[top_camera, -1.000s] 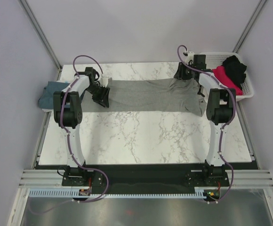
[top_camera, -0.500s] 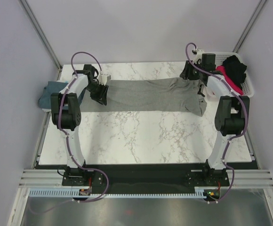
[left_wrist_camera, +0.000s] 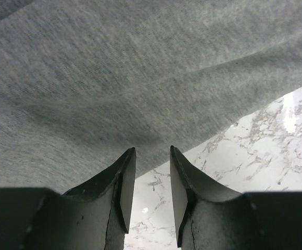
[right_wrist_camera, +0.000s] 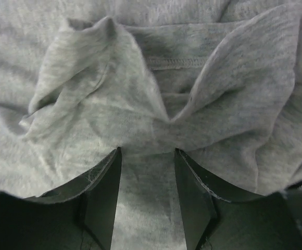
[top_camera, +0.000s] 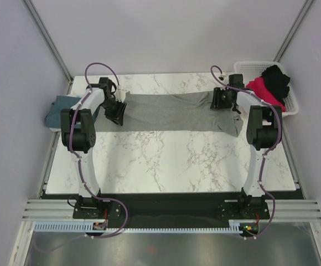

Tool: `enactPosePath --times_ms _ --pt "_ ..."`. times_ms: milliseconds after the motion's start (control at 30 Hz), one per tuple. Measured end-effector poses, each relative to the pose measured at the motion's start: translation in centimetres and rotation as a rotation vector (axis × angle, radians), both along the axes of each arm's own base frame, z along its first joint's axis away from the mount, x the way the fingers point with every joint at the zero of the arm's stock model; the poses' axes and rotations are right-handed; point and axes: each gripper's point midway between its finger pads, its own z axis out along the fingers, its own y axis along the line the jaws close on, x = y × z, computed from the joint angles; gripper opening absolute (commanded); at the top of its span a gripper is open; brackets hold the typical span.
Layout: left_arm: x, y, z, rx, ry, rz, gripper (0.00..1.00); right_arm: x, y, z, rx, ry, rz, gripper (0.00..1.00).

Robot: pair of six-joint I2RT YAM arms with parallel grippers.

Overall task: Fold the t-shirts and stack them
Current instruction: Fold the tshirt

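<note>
Grey shirt (top_camera: 171, 111) lies as a long strip across the far side of the table (top_camera: 171, 160). Left gripper (left_wrist_camera: 152, 151) is part open at its edge and grips nothing. Right gripper (right_wrist_camera: 146, 151) is part open over the bunched right end, nothing pinched. Step looks like mid-fold. Next move likely needs both ends pinched.
</note>
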Motion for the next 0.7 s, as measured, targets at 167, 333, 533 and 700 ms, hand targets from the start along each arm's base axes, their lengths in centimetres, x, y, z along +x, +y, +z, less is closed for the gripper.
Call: enactPosePath --times_ms 167,333,533,700 --pt "-0.2 0.8 -1.9 0.047 0.032 -0.003 0.40 2.1 -0.1 -0.1 0.000 -0.026 -0.010 0.54" --pt "-0.2 0.7 -2.2 0.095 0.029 -0.032 0.40 4.3 -0.1 -0.3 0.001 -0.049 -0.025 0.54" --pt "-2.1 -1.0 -2.2 0.168 0.015 -0.108 0.40 7.3 -0.4 -0.1 -0.004 -0.096 -0.043 0.56" --pt "-8.5 -3.4 -2.3 0.198 0.072 -0.217 0.40 9.2 -0.4 -0.1 -0.006 -0.125 -0.060 0.57"
